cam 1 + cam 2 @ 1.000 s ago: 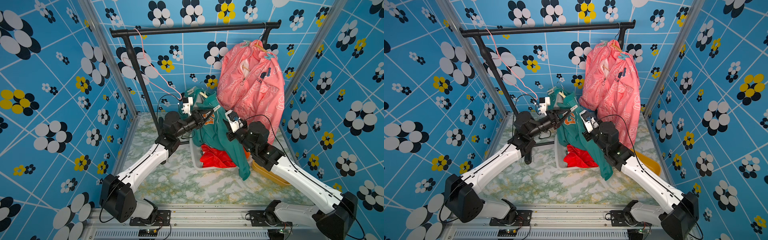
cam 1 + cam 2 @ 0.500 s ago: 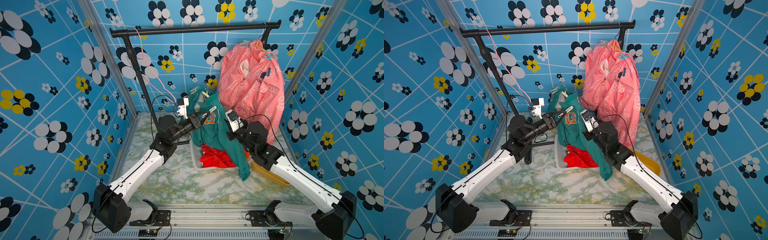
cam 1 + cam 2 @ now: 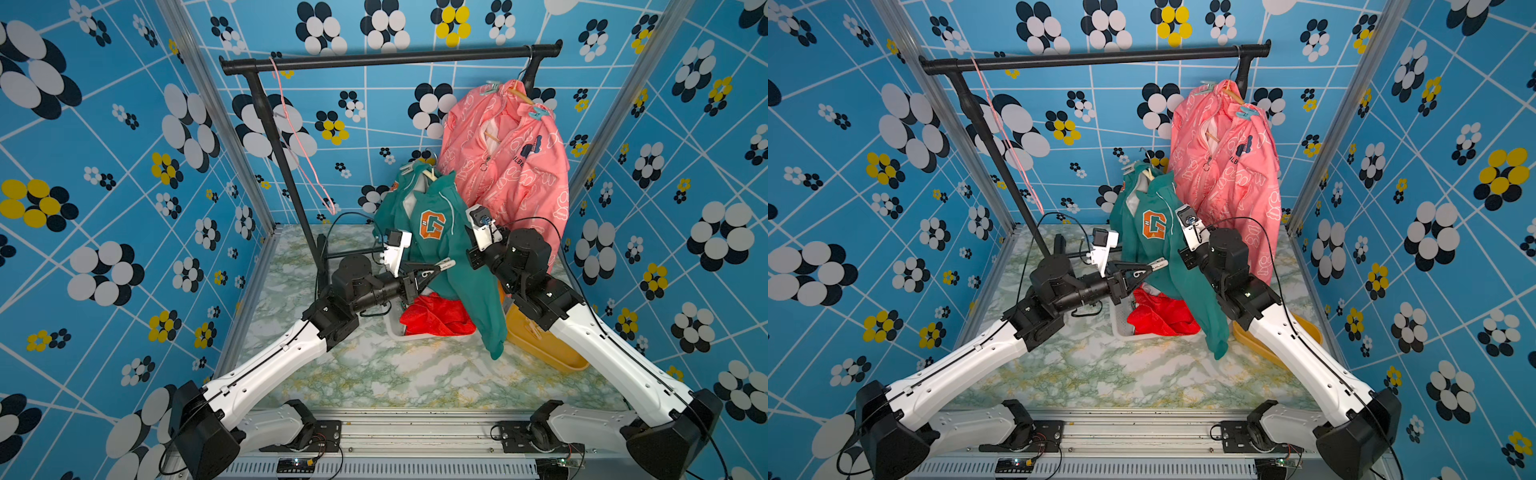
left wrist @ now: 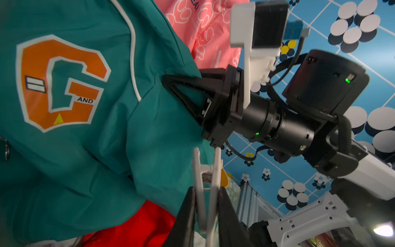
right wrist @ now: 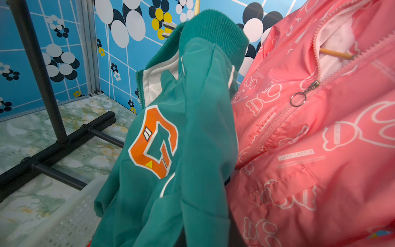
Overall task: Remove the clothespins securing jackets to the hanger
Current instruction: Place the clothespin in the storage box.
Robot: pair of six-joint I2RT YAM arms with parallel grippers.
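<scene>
My left gripper [image 4: 206, 211] is shut on a whitish clothespin [image 4: 205, 181], held in front of the green jacket [image 3: 432, 249] above the red jacket [image 3: 436, 316]; in a top view the same clothespin [image 3: 1158, 264] sticks out of the jaws. My right gripper [image 4: 168, 82] is shut on the green jacket's shoulder and holds it, on its hanger, off the rail; fabric hides those jaws in the right wrist view. A pale clothespin [image 5: 168, 30] sits at the green collar. The pink jacket [image 3: 507, 166] hangs on the rail with teal clothespins [image 3: 540, 111] on its shoulders.
The black rail [image 3: 390, 58] spans the back, its post [image 3: 286, 166] and foot [image 5: 64, 141] at the left. An empty pink wire hanger [image 3: 299, 145] dangles from it. The red jacket lies in a white basket [image 5: 70, 209]. A yellow tray [image 3: 544, 345] lies under my right arm.
My left gripper has come down and forward from the green jacket's shoulder, still shut on the whitish clothespin. The right arm and the green jacket have moved a little up and to the right.
</scene>
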